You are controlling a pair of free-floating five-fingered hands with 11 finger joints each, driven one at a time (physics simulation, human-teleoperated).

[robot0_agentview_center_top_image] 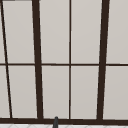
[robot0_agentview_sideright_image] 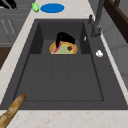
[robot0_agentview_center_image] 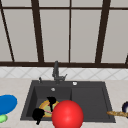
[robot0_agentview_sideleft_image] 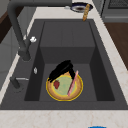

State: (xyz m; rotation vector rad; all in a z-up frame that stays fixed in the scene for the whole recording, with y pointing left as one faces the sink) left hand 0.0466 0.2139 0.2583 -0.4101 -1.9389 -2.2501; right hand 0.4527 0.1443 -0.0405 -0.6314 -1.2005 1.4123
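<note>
1. My right hand (robot0_agentview_center_image: pixel 51 100) is low in the left basin of the sink (robot0_agentview_sideleft_image: pixel 67 32), over the far rim of the yellow-rimmed plate (robot0_agentview_sideleft_image: pixel 62 86).
2. The plate lies flat on the basin floor. It carries a pink stick (robot0_agentview_sideleft_image: pixel 72 83) on its near half and a small red piece (robot0_agentview_sideleft_image: pixel 56 84) on its far half.
3. My fingers look stretched rather than curled. They lie across the plate's far edge, and one reaches down beside the stick's far end. I have hold of nothing that I can make out.
4. As I judge it, good work here means staying level. Any press on one edge could tip the plate and send the stick and red piece sliding.
5. I would also keep clear of the basin's far wall and the tap (robot0_agentview_center_image: pixel 56 71) above it.
6. My left hand (robot0_agentview_center_image: pixel 38 114) hangs idle near the basin's near-left corner. I cannot tell how far open it is.
7. A big red ball (robot0_agentview_center_image: pixel 67 115) sits just right of it and hides the plate's right side from the front.
8. On the worktop, a blue dish (robot0_agentview_center_image: pixel 6 103) lies left and a baguette (robot0_agentview_center_image: pixel 117 113) right.
</note>
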